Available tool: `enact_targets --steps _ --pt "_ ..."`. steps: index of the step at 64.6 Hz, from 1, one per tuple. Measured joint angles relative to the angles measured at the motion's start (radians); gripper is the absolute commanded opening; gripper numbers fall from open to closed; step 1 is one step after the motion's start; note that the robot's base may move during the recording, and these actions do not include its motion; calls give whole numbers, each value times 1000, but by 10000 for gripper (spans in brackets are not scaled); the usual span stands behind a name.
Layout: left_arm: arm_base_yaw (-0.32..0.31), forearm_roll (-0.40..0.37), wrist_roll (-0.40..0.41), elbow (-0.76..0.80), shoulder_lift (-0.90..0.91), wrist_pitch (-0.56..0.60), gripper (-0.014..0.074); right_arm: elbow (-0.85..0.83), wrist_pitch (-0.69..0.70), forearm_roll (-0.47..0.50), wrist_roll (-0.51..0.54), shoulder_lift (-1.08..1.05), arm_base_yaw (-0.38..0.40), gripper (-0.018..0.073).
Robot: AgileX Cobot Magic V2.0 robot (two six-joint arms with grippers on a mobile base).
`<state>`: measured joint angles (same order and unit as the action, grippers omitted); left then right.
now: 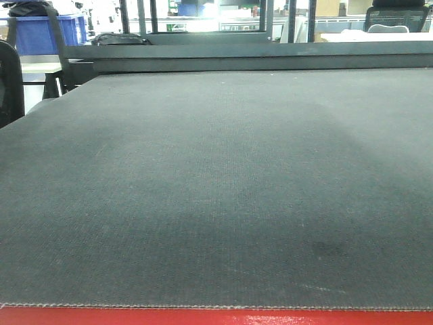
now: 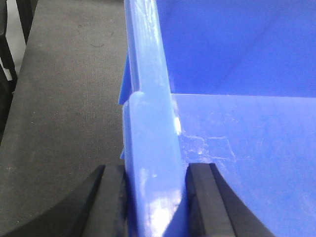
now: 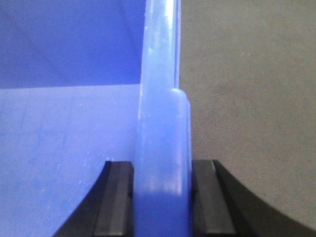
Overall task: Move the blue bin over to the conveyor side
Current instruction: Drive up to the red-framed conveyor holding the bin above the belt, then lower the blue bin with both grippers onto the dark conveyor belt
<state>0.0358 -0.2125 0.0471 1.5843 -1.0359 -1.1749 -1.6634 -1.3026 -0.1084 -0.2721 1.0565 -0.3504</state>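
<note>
Bin: blue bin [image 2: 148,98] glossy, thick-rimmed; inside I see scuffed floor only.
Grip: left gripper [image 2: 155,197] & right gripper [image 3: 163,197] both clamp rim.

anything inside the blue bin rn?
Nothing visible: both wrist views show only the bare blue floor and inner walls of the blue bin. The left gripper and right gripper each clamp its rim; the rest of the interior is out of frame.
</note>
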Motion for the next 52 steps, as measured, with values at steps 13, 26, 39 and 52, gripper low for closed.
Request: enact_targets --steps 13,26,39,52 --pt "0 0 0 0 0 0 -17 0 0 0 0 0 0 -79" --pt "0 0 0 0 0 0 -17 0 0 0 0 0 0 -79" --pt "0 0 -12 0 0 6 -17 0 0 0 42 0 0 -79" --pt "0 -13 -101 0 -13 -2 -17 0 0 -5 103 6 0 -79"
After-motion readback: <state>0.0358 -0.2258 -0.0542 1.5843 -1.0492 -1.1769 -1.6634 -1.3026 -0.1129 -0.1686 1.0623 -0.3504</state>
